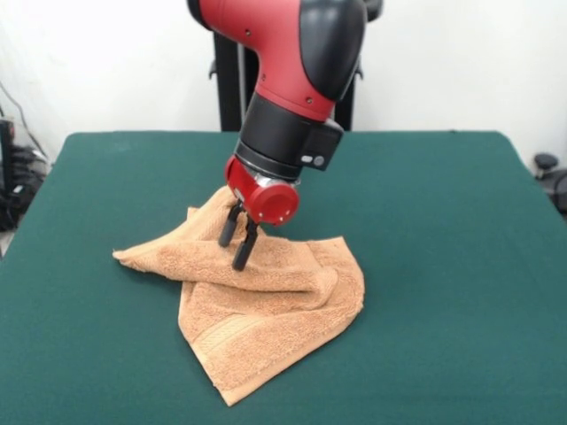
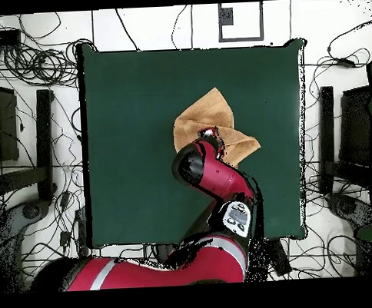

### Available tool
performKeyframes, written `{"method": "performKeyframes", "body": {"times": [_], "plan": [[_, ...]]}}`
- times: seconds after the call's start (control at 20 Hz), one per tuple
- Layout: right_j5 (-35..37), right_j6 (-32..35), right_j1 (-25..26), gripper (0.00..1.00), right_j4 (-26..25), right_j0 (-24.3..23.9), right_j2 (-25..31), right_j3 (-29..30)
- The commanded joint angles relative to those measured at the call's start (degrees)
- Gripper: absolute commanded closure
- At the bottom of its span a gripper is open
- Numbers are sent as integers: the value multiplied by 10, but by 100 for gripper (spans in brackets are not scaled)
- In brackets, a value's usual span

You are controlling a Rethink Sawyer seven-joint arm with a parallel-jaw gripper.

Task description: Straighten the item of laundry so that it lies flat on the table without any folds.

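The item of laundry (image 1: 266,310), a light orange-tan terry towel, lies crumpled near the middle of the dark green table (image 1: 443,266). One part is folded over another, a thick ridge runs across its middle, and a woven band shows near its front edge. My gripper (image 1: 234,251) points down onto the towel's upper fold, with its tips at the cloth. From above, the towel (image 2: 206,113) spreads out beyond the gripper (image 2: 212,136). My arm hides the part of the towel nearest the robot.
Bare green table (image 2: 127,147) surrounds the towel on all sides, widest to the left in the overhead view. Cables and dark stands (image 2: 42,136) lie on the floor beyond the table edges.
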Motion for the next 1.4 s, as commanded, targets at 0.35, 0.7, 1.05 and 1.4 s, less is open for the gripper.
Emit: {"method": "performKeyframes", "body": {"times": [0.35,0.7,1.05,1.4], "plan": [[37,54,13,100,-9,13,31,24],[41,54,17,100,-9,12,31,23],[48,47,11,0,-15,4,30,23],[50,30,11,0,-25,12,9,16]]}}
